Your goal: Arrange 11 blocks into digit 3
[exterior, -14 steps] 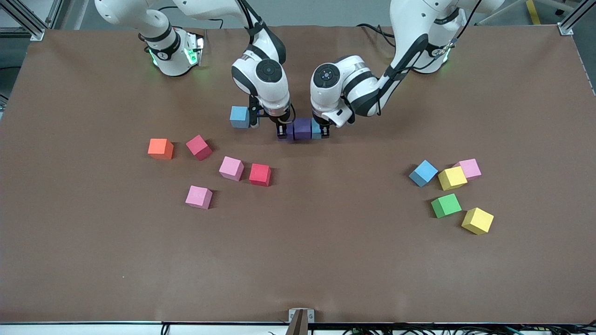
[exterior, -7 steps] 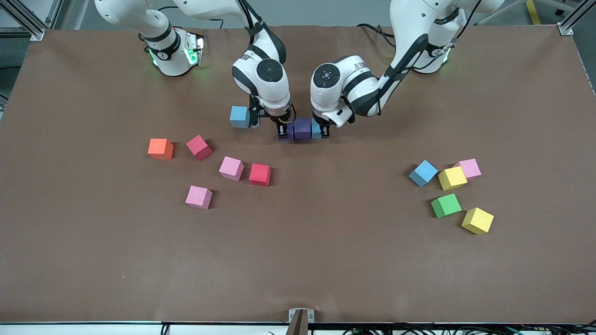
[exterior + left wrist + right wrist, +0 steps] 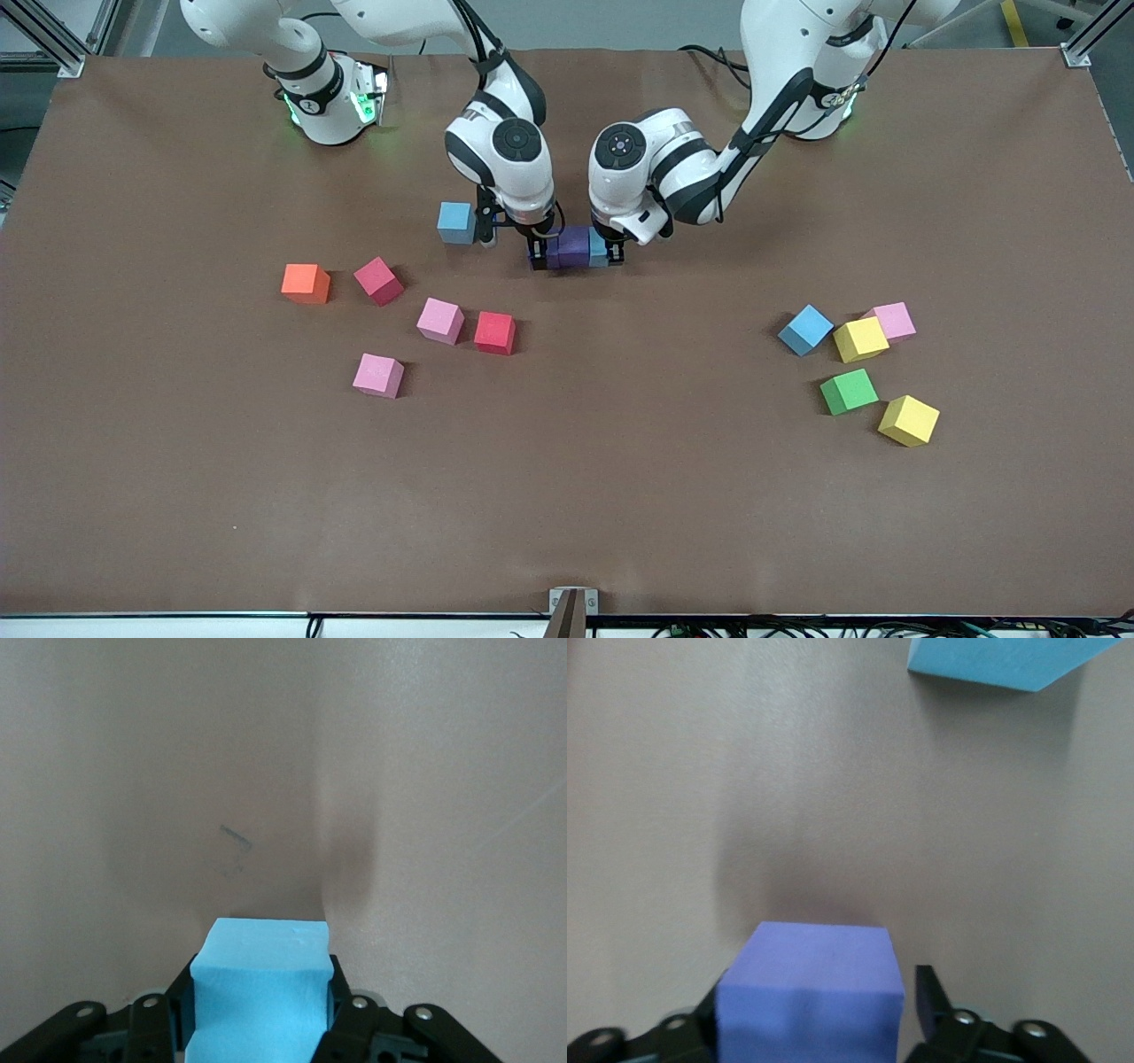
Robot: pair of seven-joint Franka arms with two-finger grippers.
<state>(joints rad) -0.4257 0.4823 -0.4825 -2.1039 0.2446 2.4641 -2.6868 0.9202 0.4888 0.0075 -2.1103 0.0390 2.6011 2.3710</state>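
Note:
Three blocks stand in a short row near the robots: a purple block (image 3: 555, 255), a second purple block (image 3: 576, 245) and a light blue block (image 3: 600, 250). My left gripper (image 3: 610, 252) (image 3: 260, 992) is shut on that light blue block (image 3: 259, 988), which touches the middle purple one. My right gripper (image 3: 539, 252) (image 3: 819, 992) stands open around the end purple block (image 3: 808, 988), with a gap at one finger (image 3: 926, 988). Another light blue block (image 3: 455, 221) (image 3: 1001, 660) lies beside the right gripper.
Toward the right arm's end lie two pink blocks (image 3: 440, 320) (image 3: 378, 375), a red block (image 3: 494, 332), a crimson cube (image 3: 379, 281) and an orange cube (image 3: 306, 283). Toward the left arm's end lie light blue (image 3: 805, 329), yellow (image 3: 860, 339) (image 3: 908, 420), pink (image 3: 892, 320) and green (image 3: 849, 392) blocks.
The right gripper's jaws have opened off the end purple block. The left gripper has pressed its light blue block a little closer against the purple pair.

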